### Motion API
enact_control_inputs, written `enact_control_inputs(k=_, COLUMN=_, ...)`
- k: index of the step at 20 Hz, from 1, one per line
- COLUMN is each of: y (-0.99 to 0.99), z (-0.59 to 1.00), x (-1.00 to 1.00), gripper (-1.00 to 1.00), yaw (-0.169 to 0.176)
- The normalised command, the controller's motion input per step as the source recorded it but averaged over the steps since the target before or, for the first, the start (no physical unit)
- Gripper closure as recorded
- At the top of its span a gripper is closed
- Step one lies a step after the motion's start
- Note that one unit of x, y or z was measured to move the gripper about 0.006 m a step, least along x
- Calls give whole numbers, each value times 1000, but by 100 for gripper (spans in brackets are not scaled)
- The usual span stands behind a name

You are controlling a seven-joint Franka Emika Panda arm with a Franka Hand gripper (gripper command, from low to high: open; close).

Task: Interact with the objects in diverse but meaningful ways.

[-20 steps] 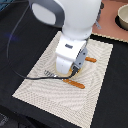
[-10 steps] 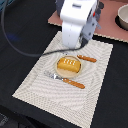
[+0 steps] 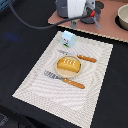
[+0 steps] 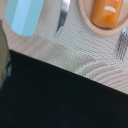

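Your claw's grip state I cannot tell; the bread loaf [image 3: 68, 64] sits on the plate [image 3: 57, 71] well below it, carton [image 3: 67, 38] nearer, both apparently awaiting handling

The golden-yellow bread loaf [image 3: 68, 64] lies on its side near the middle of the striped placemat [image 3: 35, 85], resting on a round tan plate [image 3: 59, 72]; pale scored marks run across its top, and its long axis runs parallel to the mat's far edge. In the wrist view the loaf [image 4: 107, 11] shows as an orange block with white slashes. The pale-blue carton [image 3: 68, 38] stands upright at the mat's far edge, well apart from the loaf, a dark mark on its white face. In the wrist view, the carton [image 4: 24, 17] is a plain light-blue slab.
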Motion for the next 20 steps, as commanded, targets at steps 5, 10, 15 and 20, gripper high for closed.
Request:
enact_control_inputs(k=5, y=131, z=-570, x=-278, gripper=-100, yaw=165)
enact_control_inputs(k=10, y=59, z=-499, x=-81, gripper=-100, yaw=133)
enact_control_inputs(k=15, y=163, z=-229, x=-62, gripper=-100, yaw=111)
enact_control_inputs(k=20, y=259, z=-105, x=-41, gripper=-100, yaw=104)
